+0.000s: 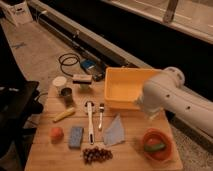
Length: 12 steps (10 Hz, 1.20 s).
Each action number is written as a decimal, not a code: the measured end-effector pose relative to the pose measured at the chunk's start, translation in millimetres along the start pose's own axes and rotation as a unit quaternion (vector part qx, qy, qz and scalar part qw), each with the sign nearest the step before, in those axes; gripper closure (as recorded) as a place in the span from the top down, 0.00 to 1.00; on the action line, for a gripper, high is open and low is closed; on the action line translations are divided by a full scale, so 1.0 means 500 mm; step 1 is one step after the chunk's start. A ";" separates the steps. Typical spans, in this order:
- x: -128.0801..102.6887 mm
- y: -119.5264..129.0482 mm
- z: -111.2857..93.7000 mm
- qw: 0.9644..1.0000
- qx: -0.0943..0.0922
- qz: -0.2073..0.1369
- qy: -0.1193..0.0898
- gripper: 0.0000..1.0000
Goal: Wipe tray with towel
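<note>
1 tray (121,86), 1 towel (115,133); gripper (149,115) by tray's right corner, state untellable.

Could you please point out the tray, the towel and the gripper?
tray (121,85), camera view, bare floor.
towel (115,134), camera view, cloth's middle.
gripper, camera view: hidden behind the white arm (170,97), elbow.

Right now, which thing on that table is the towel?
Start at the big yellow tray at the back of the wooden table; the towel lies just in front of it. It is the only crumpled pale-blue cloth, unlike the flat blue sponge farther left. The gripper is out of view; only the white arm shows, beside the tray.
</note>
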 end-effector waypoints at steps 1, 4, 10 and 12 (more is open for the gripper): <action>-0.025 -0.003 0.000 1.000 0.003 -0.030 -0.003 0.65; -0.035 -0.006 -0.001 0.999 0.005 -0.044 -0.004 0.65; -0.130 -0.086 0.143 0.994 -0.023 -0.094 -0.050 0.65; -0.157 -0.095 0.190 0.992 -0.020 -0.100 -0.079 0.65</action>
